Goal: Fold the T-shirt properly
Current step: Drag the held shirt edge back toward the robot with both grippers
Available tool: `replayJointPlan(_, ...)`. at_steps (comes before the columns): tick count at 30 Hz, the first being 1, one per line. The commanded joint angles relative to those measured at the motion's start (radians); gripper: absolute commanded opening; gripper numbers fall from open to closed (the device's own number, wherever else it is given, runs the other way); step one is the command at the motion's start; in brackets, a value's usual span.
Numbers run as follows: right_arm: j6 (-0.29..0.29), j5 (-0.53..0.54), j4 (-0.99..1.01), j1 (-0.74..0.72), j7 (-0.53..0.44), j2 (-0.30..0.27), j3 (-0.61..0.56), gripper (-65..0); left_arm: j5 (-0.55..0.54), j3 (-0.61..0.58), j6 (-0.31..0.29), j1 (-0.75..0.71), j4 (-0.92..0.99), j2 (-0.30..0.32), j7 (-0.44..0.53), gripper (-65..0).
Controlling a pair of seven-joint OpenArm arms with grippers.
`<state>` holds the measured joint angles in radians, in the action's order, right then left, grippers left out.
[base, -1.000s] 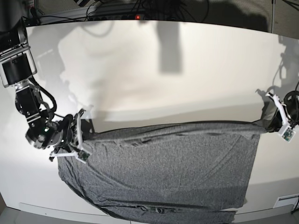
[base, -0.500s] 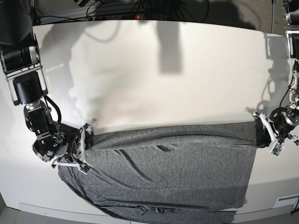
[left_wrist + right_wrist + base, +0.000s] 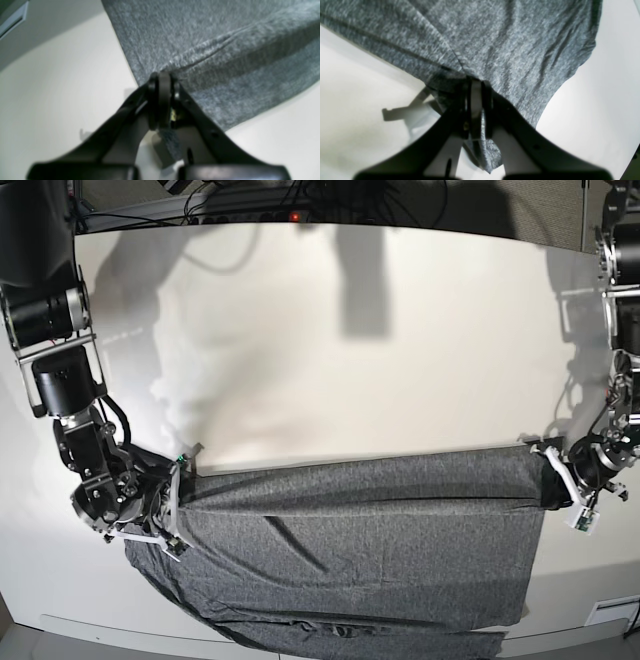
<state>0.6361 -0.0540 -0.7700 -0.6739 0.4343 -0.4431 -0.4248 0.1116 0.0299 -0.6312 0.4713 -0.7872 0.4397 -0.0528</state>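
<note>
The T-shirt (image 3: 350, 550) lay spread across the near half of the white bench (image 3: 350, 340), a wide charcoal-grey band running almost from one side to the other. Its far edge ran nearly straight between the two arms and was doubled over into a narrow fold. Its near edge drooped over the front rim of the bench, bunched and uneven there.

The left hand (image 3: 555, 480), at the base view's right, was clamped on the cloth's far right corner; in the left wrist view its jaws stood pressed together with a strip of grey jersey caught between them (image 3: 162, 100). The right hand (image 3: 180, 495), at the base view's left, was likewise closed tight on the far left corner, and the right wrist view showed fabric pinched in the jaws and hanging loose below them (image 3: 475, 105).

Beyond the shirt's far edge the bench was bare white all the way to its back rim, crossed only by shadows. Narrow strips of bench showed outside both side edges of the cloth
</note>
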Motion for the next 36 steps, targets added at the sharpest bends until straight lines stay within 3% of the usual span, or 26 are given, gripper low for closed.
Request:
replayJointPlan(1, -0.010, -0.002, -0.012, -0.040, -0.013, -0.011, 0.010, -65.0, -0.002, 0.001, 0.007, 0.035, -0.013, 0.018, 0.035, -65.0)
replayJointPlan(2, -0.010, 0.001, -0.012, -0.041, -0.017, -0.010, 0.010, -58.8, 0.004, 0.001, 0.007, 0.036, -0.013, 0.019, 0.041, -65.0)
replayJointPlan(4, -0.039, 0.002, -0.012, -0.041, -0.037, -0.011, 0.010, -47.0, 0.002, 0.001, 0.007, 0.039, -0.013, 0.018, 0.047, -52.9)
replayJointPlan(5, -0.071, 0.006, -0.012, -0.041, -0.043, -0.010, 0.010, -42.9, 0.000, 0.001, 0.008, 0.042, -0.013, 0.018, 0.047, -48.2)
replayJointPlan(7, -0.129, 0.010, -0.013, -0.043, -0.054, -0.010, 0.010, -39.7, -0.009, 0.001, 0.011, 0.046, -0.013, 0.021, 0.045, -45.6)
replayJointPlan(11, -0.151, 0.085, -0.014, -0.055, -0.038, -0.011, 0.010, -39.7, -0.045, 0.001, 0.037, 0.047, -0.013, 0.026, 0.010, -45.6)
replayJointPlan(15, -0.149, 0.284, -0.033, -0.063, 0.028, -0.011, 0.010, -39.7, -0.228, 0.001, 0.035, 0.047, -0.013, 0.026, -0.120, -47.5)
replayJointPlan(17, -0.133, 0.367, -0.047, -0.062, 0.080, -0.005, 0.010, -40.1, -0.329, 0.001, 0.029, 0.045, -0.013, 0.026, -0.178, -52.6)
replayJointPlan(19, -0.120, 0.408, -0.048, -0.062, 0.123, 0.004, 0.010, -46.1, -0.393, 0.001, 0.025, 0.041, -0.013, 0.026, -0.214, -60.5)
replayJointPlan(20, -0.119, 0.418, -0.048, -0.060, 0.138, 0.008, 0.010, -50.5, -0.414, 0.001, 0.026, 0.039, -0.013, 0.026, -0.224, -64.9)
replayJointPlan(23, -0.118, 0.425, -0.048, -0.049, 0.161, 0.013, 0.010, -64.4, -0.452, 0.001, 0.026, 0.023, -0.013, 0.025, -0.225, -65.0)
replayJointPlan(27, -0.121, 0.417, -0.047, -0.032, 0.161, 0.008, 0.010, -65.0, -0.462, 0.001, 0.043, -0.003, -0.010, 0.017, -0.219, -65.0)
replayJointPlan(31, -0.124, 0.363, -0.033, -0.017, 0.148, 0.005, 0.010, -65.0, -0.461, 0.001, 0.109, -0.025, -0.010, -0.008, -0.183, -65.0)
replayJointPlan(36, -0.169, 0.310, -0.010, -0.010, 0.095, 0.000, 0.010, -65.0, -0.460, 0.001, 0.141, -0.021, -0.010, -0.047, -0.129, -65.0)
